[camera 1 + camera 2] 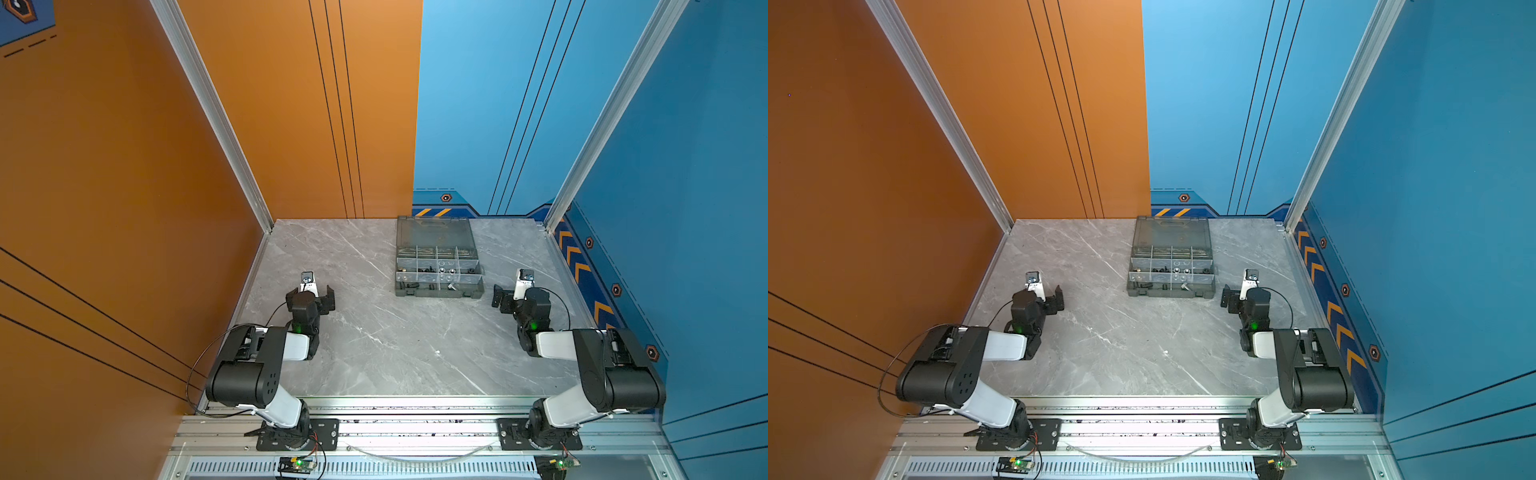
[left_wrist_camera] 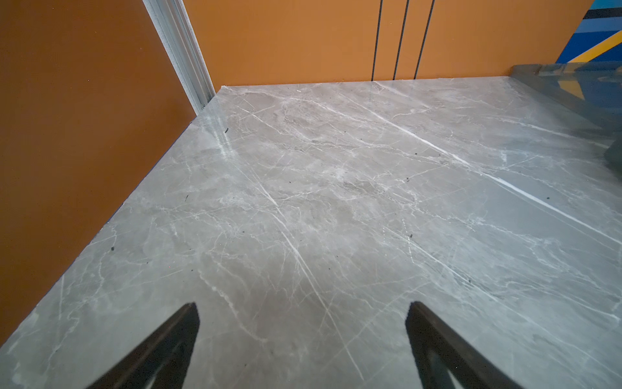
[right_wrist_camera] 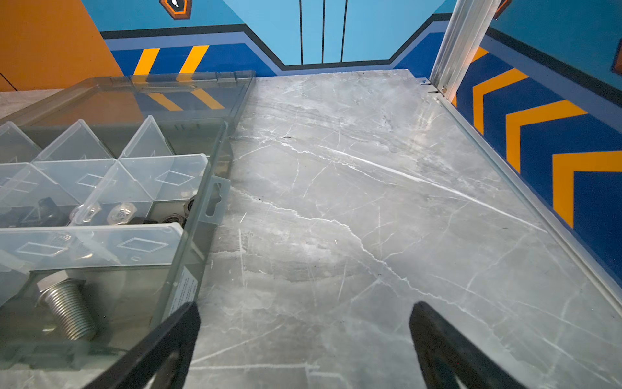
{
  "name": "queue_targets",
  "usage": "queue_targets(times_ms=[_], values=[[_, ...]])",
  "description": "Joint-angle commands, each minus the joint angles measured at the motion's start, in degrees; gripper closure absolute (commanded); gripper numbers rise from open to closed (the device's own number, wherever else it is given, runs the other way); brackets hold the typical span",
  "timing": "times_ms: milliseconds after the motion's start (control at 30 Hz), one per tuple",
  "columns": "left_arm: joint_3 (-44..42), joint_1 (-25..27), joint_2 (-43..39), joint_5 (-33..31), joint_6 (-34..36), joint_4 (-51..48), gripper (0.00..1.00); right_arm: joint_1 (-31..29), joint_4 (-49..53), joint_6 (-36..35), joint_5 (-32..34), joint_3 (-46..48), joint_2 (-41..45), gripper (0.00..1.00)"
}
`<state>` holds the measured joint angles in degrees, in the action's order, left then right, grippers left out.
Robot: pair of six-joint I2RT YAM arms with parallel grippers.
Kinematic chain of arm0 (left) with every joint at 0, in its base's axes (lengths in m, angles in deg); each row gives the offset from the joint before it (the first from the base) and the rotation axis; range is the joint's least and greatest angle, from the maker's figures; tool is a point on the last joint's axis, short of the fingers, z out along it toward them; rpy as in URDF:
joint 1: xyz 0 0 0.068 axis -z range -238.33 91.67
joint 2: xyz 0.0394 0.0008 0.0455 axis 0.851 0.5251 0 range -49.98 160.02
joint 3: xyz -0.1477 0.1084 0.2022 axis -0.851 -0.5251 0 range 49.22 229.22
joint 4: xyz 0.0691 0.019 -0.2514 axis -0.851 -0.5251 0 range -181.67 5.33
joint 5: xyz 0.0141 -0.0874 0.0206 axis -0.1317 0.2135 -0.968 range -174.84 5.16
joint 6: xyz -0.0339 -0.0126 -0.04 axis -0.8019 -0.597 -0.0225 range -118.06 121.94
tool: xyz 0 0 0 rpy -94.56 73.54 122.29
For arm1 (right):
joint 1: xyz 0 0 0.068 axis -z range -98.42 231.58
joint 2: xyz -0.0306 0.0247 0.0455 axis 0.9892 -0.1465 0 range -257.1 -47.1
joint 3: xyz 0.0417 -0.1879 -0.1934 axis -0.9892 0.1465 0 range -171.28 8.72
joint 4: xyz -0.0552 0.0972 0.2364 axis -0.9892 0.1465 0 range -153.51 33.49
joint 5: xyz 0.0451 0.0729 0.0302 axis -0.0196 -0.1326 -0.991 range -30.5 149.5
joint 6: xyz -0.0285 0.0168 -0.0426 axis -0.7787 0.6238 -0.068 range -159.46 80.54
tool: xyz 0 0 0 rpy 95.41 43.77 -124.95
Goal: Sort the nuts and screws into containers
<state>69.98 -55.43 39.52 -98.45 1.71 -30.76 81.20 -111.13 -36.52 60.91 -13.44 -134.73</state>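
Your smoky-grey translucent plastic organizer case (image 1: 439, 293) sits at the back of the grey marble bench (image 1: 374, 336), lid (image 1: 434, 232) behind it. Your left tool (image 1: 311, 296) stands well to its left; right tool (image 1: 508, 297) just beside its right wall.

Case (image 3: 215, 158) open, lid laid back flat. Silver bolt (image 3: 67, 306) lying in the nearest compartment; nuts (image 3: 190, 203) in the row behind, past clear dividers (image 3: 101, 175). Right gripper (image 3: 304, 306) fingers spread wide over the table (image 3: 370, 202), just beside the case.
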Motion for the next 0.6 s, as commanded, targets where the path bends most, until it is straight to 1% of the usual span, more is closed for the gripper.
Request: queue_targets(times_ms=[0,567], values=[[0.7,-0.3,0.0,0.7,0.1,-0.9,0.02,-0.1,-1.4,-0.2,1.0,0.1,-0.1,0.00],[0.8,-0.1,0.0,0.3,0.2,-0.9,0.02,0.0,-1.4,-0.2,1.0,0.1,-0.1,0.00]])
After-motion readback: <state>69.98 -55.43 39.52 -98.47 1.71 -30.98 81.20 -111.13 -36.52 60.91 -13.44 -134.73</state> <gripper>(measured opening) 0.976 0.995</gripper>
